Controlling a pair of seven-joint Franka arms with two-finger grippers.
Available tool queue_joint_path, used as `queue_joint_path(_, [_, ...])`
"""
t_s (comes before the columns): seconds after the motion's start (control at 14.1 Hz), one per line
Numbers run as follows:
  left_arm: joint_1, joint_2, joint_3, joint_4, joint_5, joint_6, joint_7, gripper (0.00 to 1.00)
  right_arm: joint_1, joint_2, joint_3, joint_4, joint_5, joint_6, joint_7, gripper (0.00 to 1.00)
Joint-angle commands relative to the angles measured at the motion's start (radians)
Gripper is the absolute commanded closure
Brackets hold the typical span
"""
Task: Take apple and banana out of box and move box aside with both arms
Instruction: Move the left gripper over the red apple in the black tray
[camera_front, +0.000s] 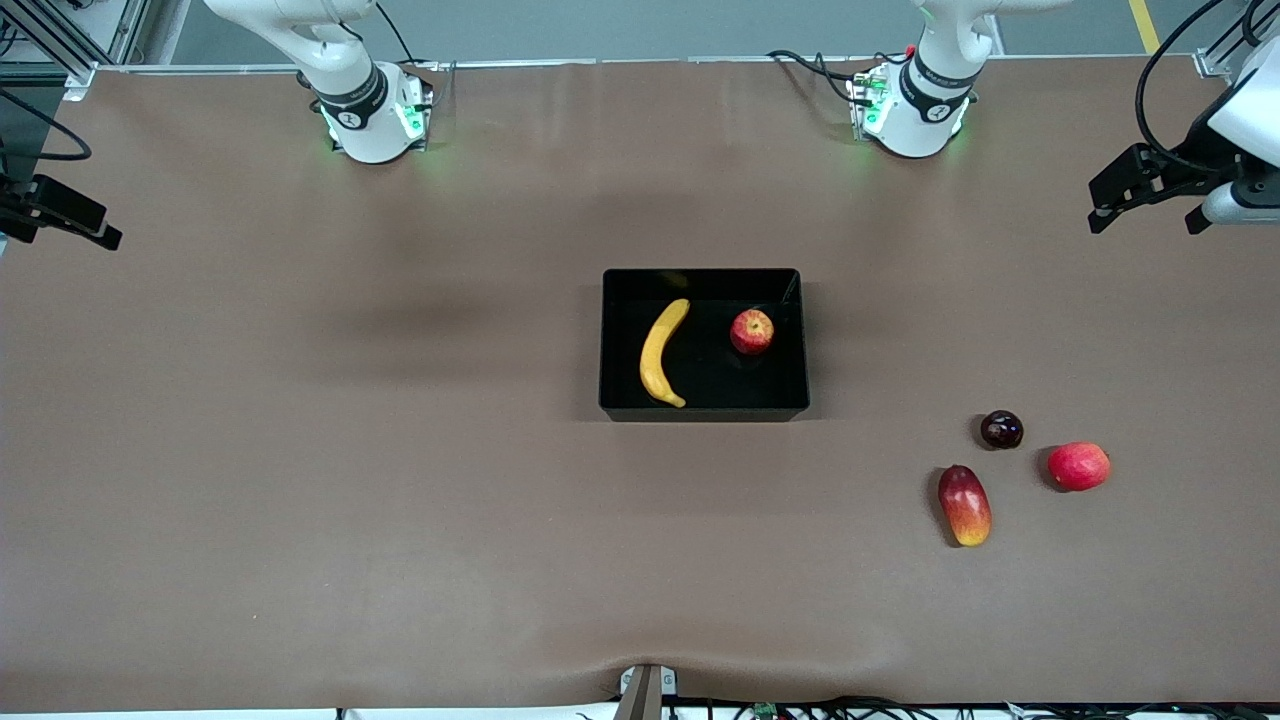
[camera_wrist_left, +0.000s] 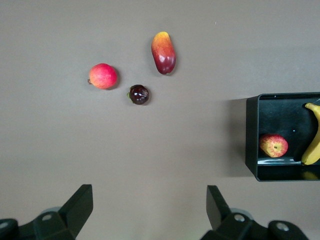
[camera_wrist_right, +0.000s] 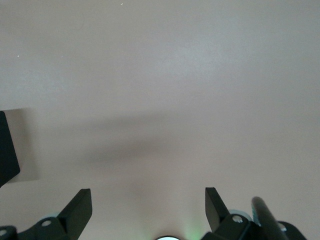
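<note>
The black box (camera_front: 703, 412) stands in the middle of the table. The yellow banana (camera_front: 661, 352) and the small red apple (camera_front: 751, 331) lie inside it, apart from each other. The left wrist view shows one end of the box (camera_wrist_left: 251, 140) with the apple (camera_wrist_left: 273, 145) and part of the banana (camera_wrist_left: 313, 145). My left gripper (camera_wrist_left: 150, 210) is open and empty, high over bare table between its base and the loose fruits. My right gripper (camera_wrist_right: 148, 210) is open and empty, high over bare table near its own green-lit base; a box corner (camera_wrist_right: 7, 150) shows there. Both grippers show in the front view.
Three loose fruits lie toward the left arm's end, nearer the front camera than the box: a red-yellow mango-like fruit (camera_front: 964, 505), a dark glossy round fruit (camera_front: 1001, 429) and a round red fruit (camera_front: 1078, 466). My black grippers (camera_front: 1140, 185) (camera_front: 60, 215) overhang both table ends.
</note>
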Motion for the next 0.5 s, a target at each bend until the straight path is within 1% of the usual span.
queue_joint_path(0.0, [0.003, 0.012, 0.002, 0.031, -0.023, -0.034, 0.008, 0.0, -0.017, -0.007, 0.011, -0.003, 0.014, 0.003, -0.01, 0.0])
queue_joint_path(0.28, [-0.009, 0.029, 0.001, 0.049, -0.021, -0.04, 0.005, 0.0, -0.021, -0.007, 0.01, 0.0, 0.012, -0.001, -0.01, 0.0])
queue_joint_path(0.36, [-0.017, 0.036, -0.007, 0.054, -0.017, -0.04, 0.005, 0.0, -0.024, -0.007, 0.008, 0.0, 0.014, -0.001, -0.01, 0.0])
queue_joint_path(0.43, [-0.029, 0.047, -0.037, 0.052, -0.02, -0.04, -0.004, 0.0, -0.02, -0.007, 0.008, 0.003, 0.014, 0.0, -0.008, 0.0])
